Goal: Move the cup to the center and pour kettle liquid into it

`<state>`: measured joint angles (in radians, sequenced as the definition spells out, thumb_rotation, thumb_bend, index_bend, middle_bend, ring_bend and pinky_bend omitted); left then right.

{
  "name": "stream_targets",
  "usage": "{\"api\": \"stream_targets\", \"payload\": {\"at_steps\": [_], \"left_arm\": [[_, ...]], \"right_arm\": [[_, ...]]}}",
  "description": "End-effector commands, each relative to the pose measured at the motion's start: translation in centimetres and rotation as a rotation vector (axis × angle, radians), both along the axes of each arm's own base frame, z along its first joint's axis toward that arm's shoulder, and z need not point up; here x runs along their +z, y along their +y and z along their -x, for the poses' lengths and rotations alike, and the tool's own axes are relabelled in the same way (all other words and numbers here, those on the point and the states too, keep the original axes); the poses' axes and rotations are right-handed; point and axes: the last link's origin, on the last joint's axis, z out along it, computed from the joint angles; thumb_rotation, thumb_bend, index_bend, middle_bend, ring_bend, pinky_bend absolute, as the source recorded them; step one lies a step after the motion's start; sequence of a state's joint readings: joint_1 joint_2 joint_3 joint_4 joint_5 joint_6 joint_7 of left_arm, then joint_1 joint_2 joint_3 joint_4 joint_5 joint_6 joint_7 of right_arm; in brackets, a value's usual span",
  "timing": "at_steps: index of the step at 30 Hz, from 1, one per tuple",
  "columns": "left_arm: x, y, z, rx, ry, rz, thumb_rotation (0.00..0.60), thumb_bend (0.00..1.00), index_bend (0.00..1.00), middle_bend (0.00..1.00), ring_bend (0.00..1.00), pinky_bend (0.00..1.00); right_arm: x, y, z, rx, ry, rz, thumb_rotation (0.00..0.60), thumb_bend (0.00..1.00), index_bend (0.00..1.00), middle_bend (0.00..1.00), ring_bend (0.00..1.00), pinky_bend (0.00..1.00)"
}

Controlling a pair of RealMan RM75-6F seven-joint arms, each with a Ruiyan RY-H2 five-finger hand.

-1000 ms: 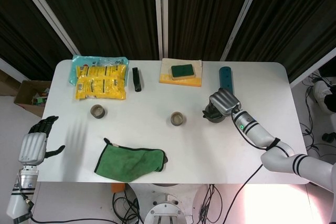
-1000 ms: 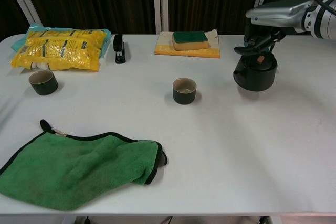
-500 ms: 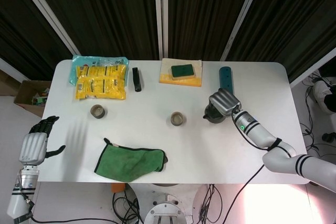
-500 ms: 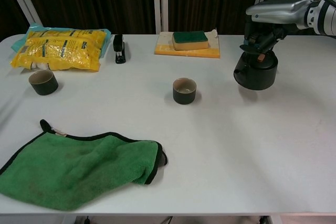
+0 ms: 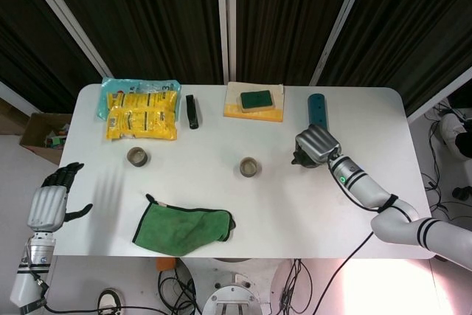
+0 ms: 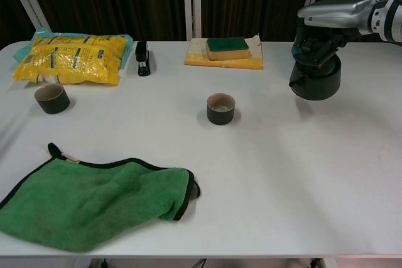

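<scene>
Dark curtains behind a white counter. Right hand above the dark kettle, fingers wrapped around its top handle; kettle looks lifted just clear of the surface, right of centre. Cup upright near the middle, apart from the kettle. Second cup far left, near the yellow bag. Green cloth in front. Left hand off the counter edge, fingers spread, holding nothing.

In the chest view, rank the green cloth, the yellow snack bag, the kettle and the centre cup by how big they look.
1. green cloth, though it lies nearest the camera
2. yellow snack bag
3. kettle, held by the right hand
4. centre cup
</scene>
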<state>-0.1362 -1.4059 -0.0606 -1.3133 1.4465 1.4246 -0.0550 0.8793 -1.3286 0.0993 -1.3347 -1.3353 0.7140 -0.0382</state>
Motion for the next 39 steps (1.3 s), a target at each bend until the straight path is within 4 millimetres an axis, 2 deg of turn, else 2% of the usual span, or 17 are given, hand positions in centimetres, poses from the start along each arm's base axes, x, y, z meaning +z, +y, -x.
{"api": "stream_targets", "payload": {"at_steps": [1, 17, 24, 33, 39], "left_arm": [[0.0, 0.0, 0.0, 0.001, 0.0, -0.001, 0.6, 0.13, 0.16, 0.13, 0.15, 0.25], [0.1, -0.1, 0.4, 0.013, 0.002, -0.001, 0.6, 0.13, 0.16, 0.13, 0.15, 0.25], [0.1, -0.1, 0.4, 0.012, 0.001, 0.0, 0.6, 0.13, 0.16, 0.13, 0.15, 0.25], [0.3, -0.3, 0.7, 0.019, -0.001, -0.005, 0.6, 0.13, 0.16, 0.13, 0.15, 0.25], [0.4, -0.3, 0.9, 0.021, -0.008, -0.01, 0.6, 0.13, 0.16, 0.13, 0.15, 0.25]], "right_arm": [[0.0, 0.0, 0.1, -0.001, 0.0, 0.003, 0.513, 0.61, 1.0, 1.0, 0.94, 0.45], [-0.2, -0.2, -0.4, 0.009, -0.066, 0.012, 0.515, 0.61, 1.0, 1.0, 0.94, 0.46], [-1.1, -0.7, -2.3, 0.039, -0.084, -0.001, 0.515, 0.6, 1.0, 1.0, 0.94, 0.46], [-3.3, -1.6, -4.7, 0.062, -0.09, -0.025, 0.516, 0.6, 1.0, 1.0, 0.94, 0.46], [-4.4, -2.1, -6.0, 0.078, -0.079, -0.037, 0.535, 0.6, 1.0, 1.0, 0.94, 0.46]]}}
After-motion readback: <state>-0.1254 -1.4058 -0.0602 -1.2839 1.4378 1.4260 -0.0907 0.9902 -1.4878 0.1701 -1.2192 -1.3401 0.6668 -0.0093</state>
